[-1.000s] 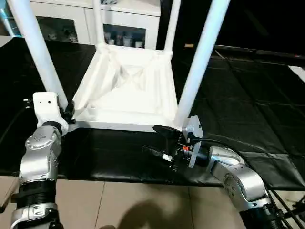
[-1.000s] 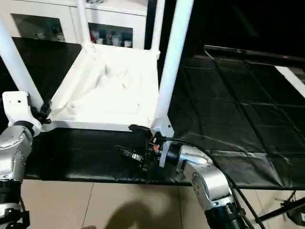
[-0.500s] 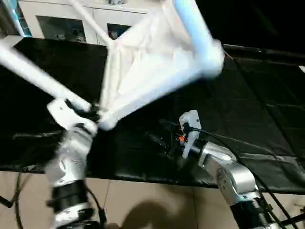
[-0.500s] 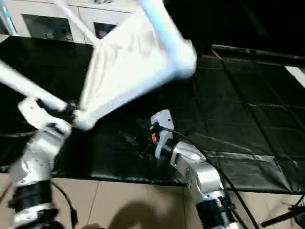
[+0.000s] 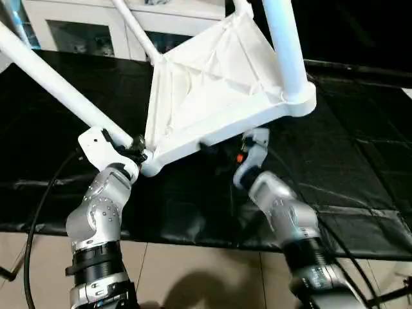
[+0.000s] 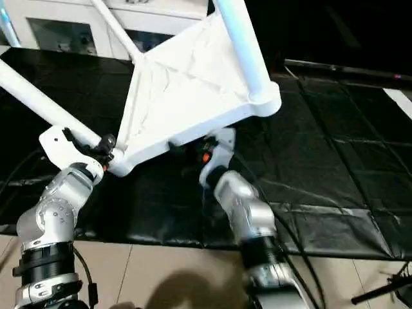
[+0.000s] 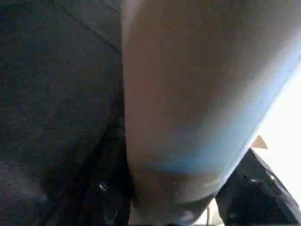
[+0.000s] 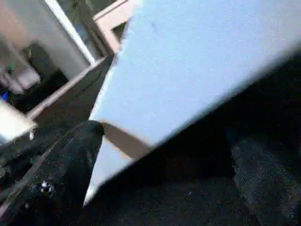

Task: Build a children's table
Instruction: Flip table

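The white children's table [image 5: 212, 84] is upside down and tilted over the black mat, its ribbed underside facing me and its near right corner raised. Legs stick up from the corner sockets: a near-left leg [image 5: 51, 84], a near-right leg [image 5: 286, 51] and a far leg [image 5: 135, 29]. My left gripper [image 5: 132, 147] is shut on the near-left leg just above its socket; the left wrist view has that leg [image 7: 197, 94] between black fingers [image 7: 103, 202]. My right gripper [image 5: 215, 151] is open beneath the table's front edge [image 8: 197, 70], with its fingers [image 8: 61, 174] spread wide.
A white cabinet with glass doors [image 5: 84, 32] stands behind the table. The black mat [image 5: 360, 148] stretches far to the right. Tiled floor [image 5: 193, 277] lies near me. A black cable [image 5: 38, 206] loops beside my left arm.
The table has tipped from flat on the mat to tilted, its right side lifted. My left arm turned with the leg it holds. My right gripper moved forward under the front edge.
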### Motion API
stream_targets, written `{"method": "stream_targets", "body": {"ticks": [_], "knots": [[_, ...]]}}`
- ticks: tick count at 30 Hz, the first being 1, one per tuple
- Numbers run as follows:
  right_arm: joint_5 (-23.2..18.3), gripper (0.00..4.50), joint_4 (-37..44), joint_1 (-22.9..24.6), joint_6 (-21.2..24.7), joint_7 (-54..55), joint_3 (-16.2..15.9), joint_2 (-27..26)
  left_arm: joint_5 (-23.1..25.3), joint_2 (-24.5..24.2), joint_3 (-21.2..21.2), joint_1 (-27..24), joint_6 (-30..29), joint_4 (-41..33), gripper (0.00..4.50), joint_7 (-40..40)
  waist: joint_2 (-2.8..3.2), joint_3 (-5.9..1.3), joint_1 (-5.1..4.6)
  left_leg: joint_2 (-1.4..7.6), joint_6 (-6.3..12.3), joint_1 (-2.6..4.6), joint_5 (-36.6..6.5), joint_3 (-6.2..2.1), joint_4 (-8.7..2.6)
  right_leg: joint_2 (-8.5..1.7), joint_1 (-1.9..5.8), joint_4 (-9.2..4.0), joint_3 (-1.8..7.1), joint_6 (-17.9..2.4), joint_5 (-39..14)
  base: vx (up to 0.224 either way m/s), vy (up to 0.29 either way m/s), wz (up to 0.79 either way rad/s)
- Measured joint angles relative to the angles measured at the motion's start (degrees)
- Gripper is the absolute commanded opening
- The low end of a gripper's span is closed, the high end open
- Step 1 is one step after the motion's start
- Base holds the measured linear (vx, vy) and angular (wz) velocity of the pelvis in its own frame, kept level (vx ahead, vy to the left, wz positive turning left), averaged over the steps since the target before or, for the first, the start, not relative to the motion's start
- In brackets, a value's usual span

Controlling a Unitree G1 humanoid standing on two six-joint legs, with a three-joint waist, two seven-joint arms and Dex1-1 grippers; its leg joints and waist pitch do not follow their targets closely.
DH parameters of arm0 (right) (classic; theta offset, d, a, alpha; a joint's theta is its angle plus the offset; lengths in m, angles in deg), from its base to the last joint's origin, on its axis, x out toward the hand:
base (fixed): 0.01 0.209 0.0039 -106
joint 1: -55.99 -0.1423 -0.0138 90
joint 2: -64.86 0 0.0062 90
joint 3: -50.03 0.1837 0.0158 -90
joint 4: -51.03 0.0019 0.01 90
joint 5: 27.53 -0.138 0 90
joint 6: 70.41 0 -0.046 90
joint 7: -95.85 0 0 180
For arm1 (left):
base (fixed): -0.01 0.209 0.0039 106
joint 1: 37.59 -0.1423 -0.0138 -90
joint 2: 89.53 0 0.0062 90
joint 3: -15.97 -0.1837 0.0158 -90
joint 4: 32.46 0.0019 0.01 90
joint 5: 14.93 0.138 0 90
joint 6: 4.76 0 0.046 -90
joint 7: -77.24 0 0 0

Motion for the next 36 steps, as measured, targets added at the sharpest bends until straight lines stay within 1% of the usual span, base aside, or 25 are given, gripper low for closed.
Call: {"method": "stream_targets", "body": {"ticks": [2, 6, 8, 9, 11, 16, 19, 22, 23, 24, 27, 29, 33, 34, 36], "knots": [[-1.85, 4.50, -2.36, -1.02, -0.70, 0.11, 1.87, -0.96, 0.02, 0.17, -0.24, 0.02, -0.05, -0.02, 2.03, 0.11, 0.00, 0.00, -0.26, 0.01, 0.00, -0.01, 0.00, 0.01, 0.00, 0.02, -0.04, 0.02, 0.02, 0.00, 0.00, 0.000, 0.000, 0.00], [-5.22, 4.50, -6.06, -3.17, -1.99, -1.40, 4.41, -1.45, 0.03, 0.48, -1.30, 0.07, 0.09, -0.03, 2.03, 0.11, -0.05, 0.03, -0.22, 0.07, 0.02, -0.13, 0.01, 0.05, 0.00, 0.07, -0.17, 0.03, 0.02, -0.01, 0.00, 0.000, 0.000, 0.00], [-7.23, 4.50, -7.73, -5.11, -3.53, -1.48, 6.22, -1.41, 0.39, 0.53, -2.23, 0.15, 0.29, 0.02, 2.03, 0.12, -0.10, 0.05, -0.16, 0.08, 0.28, -0.30, 0.18, 0.10, 0.01, 0.06, -0.37, 0.10, 0.03, -0.01, 0.00, 0.000, 0.000, 0.00], [-8.26, 4.50, -8.19, -6.84, -5.03, -1.50, 7.94, -1.36, 0.66, 0.55, -2.75, 0.16, 0.34, 0.02, 2.03, 0.12, -0.10, 0.05, -0.05, 0.09, 0.44, -0.36, 0.28, 0.15, 0.01, 0.06, -0.48, 0.16, 0.05, -0.01, 0.00, 0.000, 0.000, 0.00], [-9.11, 4.50, -8.60, -8.87, -6.32, -1.36, 9.76, -1.31, 1.03, 0.54, -2.99, 0.22, 0.45, 0.00, 2.03, 0.11, -0.17, 0.04, 0.10, 0.13, 0.45, -0.42, 0.29, 0.18, -0.01, 0.08, -0.56, 0.20, 0.04, -0.05, -0.02, 0.000, 0.000, 0.00], [-9.93, 4.50, -10.83, -9.04, -8.10, -2.91, 10.27, -1.31, 1.39, 0.51, -3.49, 0.53, 0.78, 0.17, 2.03, 0.13, -0.22, 0.04, 0.15, 0.16, 0.67, -0.81, 0.44, 0.20, 0.09, 0.07, -0.87, 0.24, 0.02, -0.03, 0.02, 0.000, 0.000, 0.00], [-9.91, 4.50, -13.88, -10.63, -8.79, -2.68, 10.66, -1.29, 2.04, 0.29, -3.95, 0.54, 0.77, 0.16, 2.03, 0.12, -0.22, 0.04, 0.07, 0.17, 0.68, -0.82, 0.48, 0.21, 0.10, 0.06, -0.91, 0.29, 0.02, -0.05, 0.05, 0.000, 0.000, 0.00], [-10.06, 4.50, -19.32, -14.17, -10.15, -1.26, 12.72, -1.27, 2.56, 0.08, -5.27, 0.50, 0.64, 0.12, 2.03, 0.03, -0.24, 0.05, 0.21, 0.19, 0.65, -0.89, 0.54, 0.22, 0.10, 0.06, -0.96, 0.34, -0.03, -0.05, 0.05, 0.000, 0.000, 0.00], [-10.47, 4.31, -21.88, -15.92, -10.66, -0.27, 14.11, -1.27, 2.93, 0.04, -6.07, 0.50, 0.53, 0.08, 2.03, -0.11, -0.29, 0.08, 0.40, 0.20, 0.67, -0.92, 0.57, 0.23, 0.10, 0.05, -0.98, 0.35, -0.04, -0.05, 0.05, 0.000, 0.000, 0.00], [-10.67, 4.13, -22.90, -16.57, -11.12, 0.34, 14.73, -1.28, 3.00, 0.04, -6.64, 0.50, 0.43, 0.08, 2.03, -0.35, -0.32, 0.09, 0.54, 0.21, 0.69, -0.95, 0.58, 0.24, 0.11, 0.05, -0.98, 0.35, -0.07, -0.06, 0.05, 0.000, 0.000, 0.00], [-11.89, 4.08, -25.03, -17.76, -11.92, 1.55, 16.67, -1.30, 3.30, 0.16, -7.69, 0.50, 0.32, 0.05, 2.03, -0.50, -0.39, 0.13, 0.63, 0.21, 0.70, -1.00, 0.57, 0.30, 0.12, 0.02, -1.02, 0.34, -0.07, -0.06, 0.06, 0.000, 0.000, 0.00], [-13.38, 3.75, -26.70, -18.81, -12.27, 2.00, 18.08, -1.33, 3.52, 0.38, -7.93, 0.52, 0.31, 0.05, 2.03, -0.50, -0.40, 0.14, 0.64, 0.22, 0.71, -1.00, 0.58, 0.31, 0.12, 0.02, -1.04, 0.36, -0.07, -0.06, 0.06, 0.000, 0.000, 0.00], [-14.45, 3.58, -28.39, -19.83, -13.33, 3.11, 19.07, -1.37, 3.85, 0.75, -8.09, 0.46, 0.04, -0.29, 2.03, -0.50, -0.49, 0.19, 0.65, 0.25, 0.71, -1.00, 0.58, 0.31, 0.14, 0.02, -1.07, 0.42, -0.08, -0.06, 0.05, 0.000, 0.000, 0.00], [-14.46, 3.32, -28.42, -19.84, -13.47, 3.11, 19.10, -1.37, 3.86, 0.82, -8.12, 0.36, -0.11, -0.52, 2.03, -0.50, -0.50, 0.20, 0.65, 0.25, 0.71, -1.00, 0.58, 0.32, 0.14, 0.02, -1.07, 0.42, -0.08, -0.06, 0.05, 0.000, 0.000, 0.00], [-14.37, 3.21, -29.84, -20.48, -14.19, 3.03, 19.88, -1.38, 3.87, 0.83, -8.31, 0.14, -0.46, -0.89, 2.03, -0.50, -0.56, 0.23, 0.60, 0.25, 0.71, -1.00, 0.58, 0.32, 0.17, 0.02, -1.07, 0.45, -0.08, -0.06, 0.05, 0.000, 0.000, 0.00]]}}
